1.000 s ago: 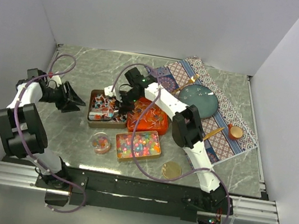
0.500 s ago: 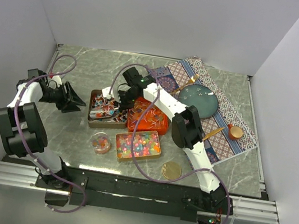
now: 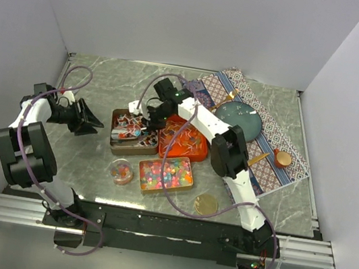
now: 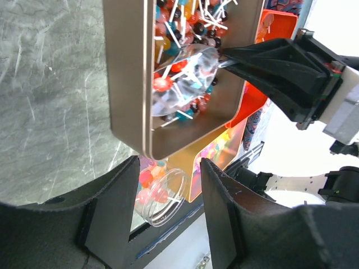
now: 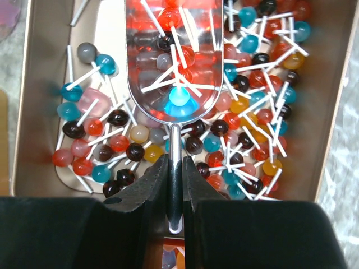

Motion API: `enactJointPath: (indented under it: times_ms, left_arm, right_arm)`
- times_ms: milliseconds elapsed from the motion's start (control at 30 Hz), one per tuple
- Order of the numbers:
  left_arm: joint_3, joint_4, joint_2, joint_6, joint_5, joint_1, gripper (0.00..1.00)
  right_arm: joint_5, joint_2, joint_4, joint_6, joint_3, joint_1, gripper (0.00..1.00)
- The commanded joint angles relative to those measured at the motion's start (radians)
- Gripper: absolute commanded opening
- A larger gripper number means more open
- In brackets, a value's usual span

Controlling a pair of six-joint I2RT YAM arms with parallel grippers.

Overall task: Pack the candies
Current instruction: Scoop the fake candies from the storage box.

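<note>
Right gripper (image 5: 175,168) clenched on scoop (image 5: 171,56) handle, bowl sat low in tin (image 5: 37,112), likely to lift candies (image 5: 247,101) — left gripper (image 4: 168,174) hung unclenched beside tin.

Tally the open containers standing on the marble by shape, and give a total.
Rectangular tins: 3 (bronze tin, orange tin, gold tin)
Round clear tub: 1
Total: 4
</note>
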Motion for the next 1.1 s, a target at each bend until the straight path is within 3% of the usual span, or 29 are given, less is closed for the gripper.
enactJointPath:
  times_ms: [0,467,700,800,900,1067]
  left_arm:
    - [0.024,-0.012,0.008,0.019,0.038,0.007,0.53]
    - [0.006,0.009,0.013,0.008,0.035,0.007,0.53]
    - [-0.025,0.111,0.019,-0.054,-0.019,-0.01,0.5]
    - [-0.013,0.162,0.022,-0.091,-0.114,-0.065,0.47]
    - [0.004,0.228,0.022,-0.13,-0.215,-0.122,0.42]
    - [0.041,0.291,0.08,-0.171,-0.269,-0.159,0.4]
  right_arm:
    - [0.009,-0.154,0.015,0.043,-0.014,-0.042,0.0]
    - [0.003,-0.168,0.167,0.172,-0.133,-0.042,0.0]
    - [0.129,-0.171,0.192,0.059,-0.161,0.022,0.0]
    - [0.201,-0.174,0.162,-0.004,-0.15,0.048,0.0]
    - [0.222,-0.197,0.188,-0.041,-0.169,0.053,0.0]
    - [0.225,-0.215,0.175,-0.133,-0.169,0.052,0.0]
